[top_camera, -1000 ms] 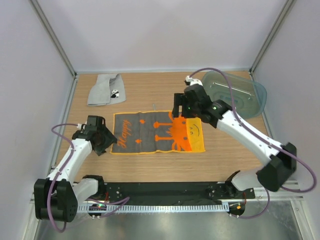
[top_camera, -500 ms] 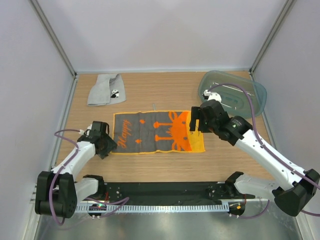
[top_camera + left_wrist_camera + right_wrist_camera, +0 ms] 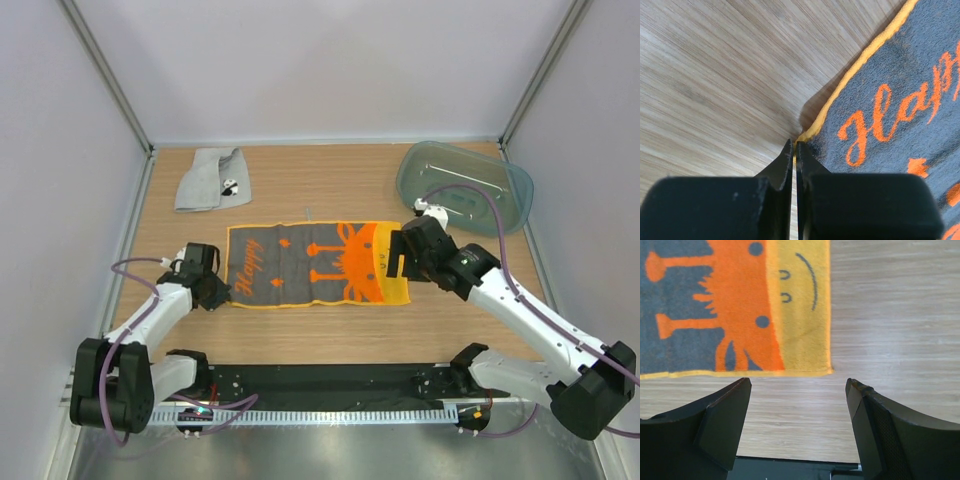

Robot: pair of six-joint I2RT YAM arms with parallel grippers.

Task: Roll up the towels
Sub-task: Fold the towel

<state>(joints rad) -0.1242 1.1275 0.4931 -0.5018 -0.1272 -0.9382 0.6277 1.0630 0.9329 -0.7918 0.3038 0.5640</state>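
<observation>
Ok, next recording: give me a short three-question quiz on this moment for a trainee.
1. True or false: the right claw is shut.
2. Where on the table does the grey towel lie? A near right corner; B far left corner; C the middle.
3. Fill in: the left claw is shut at the orange towel's ___ corner.
Key: 1 false, its jaws stand wide open; 2 B; 3 near left.
</observation>
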